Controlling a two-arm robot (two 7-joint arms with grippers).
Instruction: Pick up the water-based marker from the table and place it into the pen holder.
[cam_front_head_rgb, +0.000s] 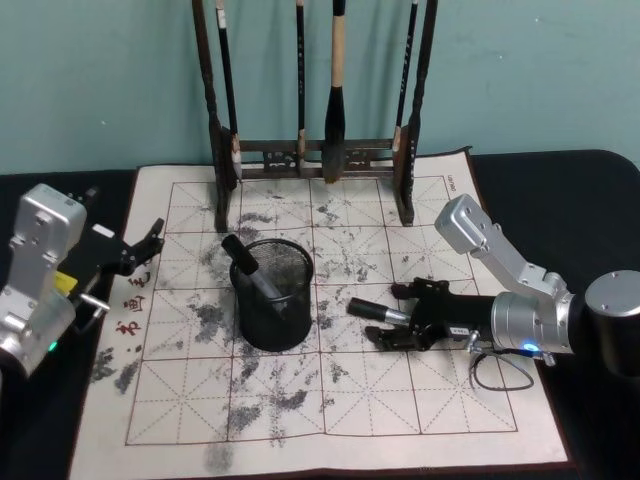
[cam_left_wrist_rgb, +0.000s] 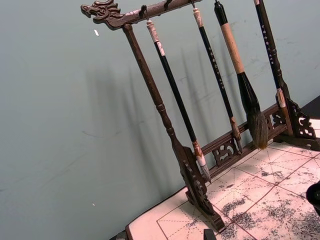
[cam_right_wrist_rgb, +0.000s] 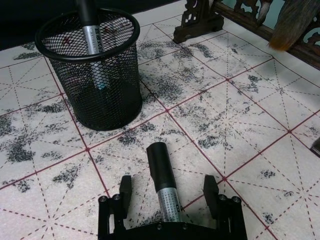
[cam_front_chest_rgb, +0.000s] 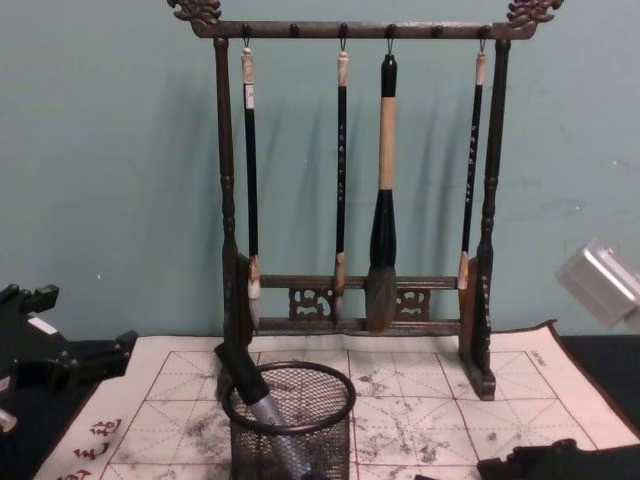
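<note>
Head view — right gripper (cam_front_head_rgb: 384, 314) astride marker (cam_front_head_rgb: 364, 308)

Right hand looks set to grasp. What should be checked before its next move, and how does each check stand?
1. Marker lies between the right hand's fingers: ok.
2. Right hand open, fingers clear of the marker on both sides: ok.
3. Pen holder upright on the mat: ok.
4. Room in the pen holder beside the second marker leaning inside: ok.
5. Left hand at the mat's left edge, away from the pen holder: ok.
6. Marker cap seated tight: cannot tell.
</note>
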